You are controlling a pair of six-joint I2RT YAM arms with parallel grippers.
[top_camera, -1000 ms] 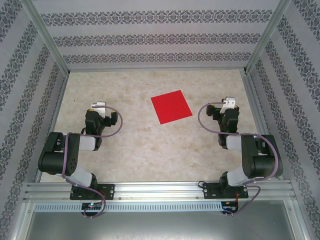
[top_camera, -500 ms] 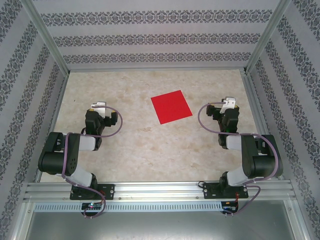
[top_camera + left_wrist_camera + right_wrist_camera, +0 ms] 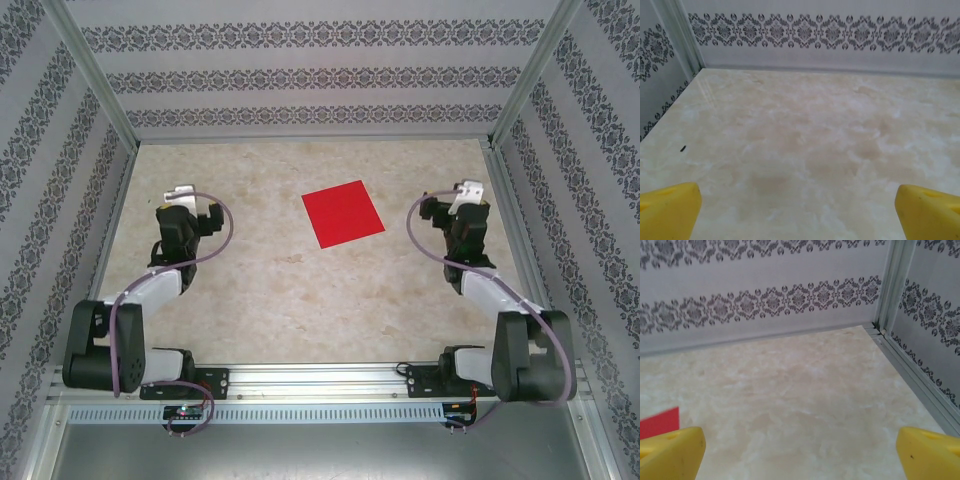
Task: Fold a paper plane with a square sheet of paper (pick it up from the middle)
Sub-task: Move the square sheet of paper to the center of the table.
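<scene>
A square sheet of paper (image 3: 343, 213), bright red, lies flat and unfolded on the pale, marble-patterned desk (image 3: 300, 290). It sits in the far half of the desk, a little right of the middle and well clear of every edge. It is turned slightly, so its sides run at a small slant to the desk's edges. Nothing touches it.

The left gripper (image 3: 183, 207) hovers near the desk's left edge, well apart from the sheet. In the left wrist view the left gripper (image 3: 800, 210) is spread wide, its yellow fingertips (image 3: 667, 210) at the two lower corners of the frame with only bare desk between them. A tiny dark speck (image 3: 683, 148) lies toward the left edge.

The right gripper (image 3: 466, 208) hovers near the desk's right edge, also well apart from the sheet. From its wrist camera, the right gripper (image 3: 800, 450) is likewise spread wide and holds nothing, and a corner of the red sheet (image 3: 659, 423) shows just above its left-hand fingertip.

Grey-patterned walls (image 3: 320, 75) enclose the desk on the far, left and right sides.
</scene>
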